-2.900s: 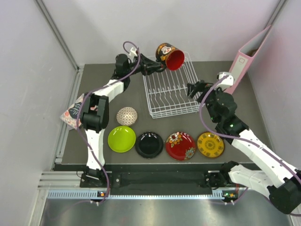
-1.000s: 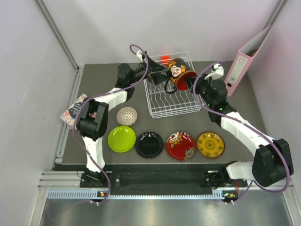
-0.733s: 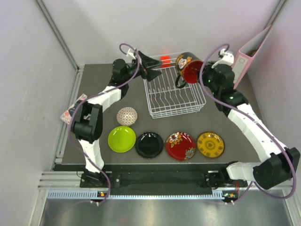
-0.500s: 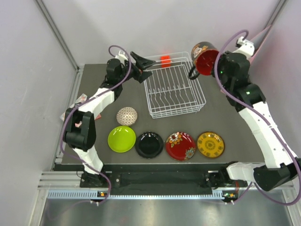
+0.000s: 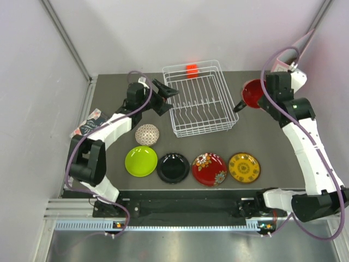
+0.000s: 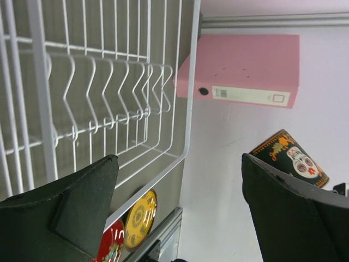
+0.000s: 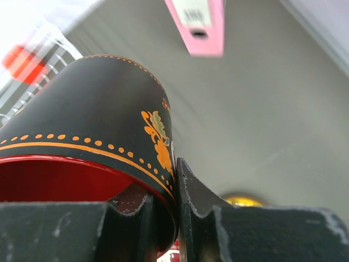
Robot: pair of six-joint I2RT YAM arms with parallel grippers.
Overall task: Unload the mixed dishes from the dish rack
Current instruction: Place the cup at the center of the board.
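Our left arm (image 5: 112,126) rises from its near-left base, elbow pushed out to the left, forearm angling far and to the right. At its tip the left gripper (image 5: 165,97) points right with its jaws spread wide, and in the wrist view we see the two dark fingers (image 6: 76,204) set far apart. Our right arm (image 5: 308,144) climbs from its near-right base and stretches far along the right side, wrist folded back toward the left. The right gripper (image 5: 260,97) points left. Its fingers (image 7: 204,210) pinch the rim of the mug (image 7: 98,103), one inside, one outside.
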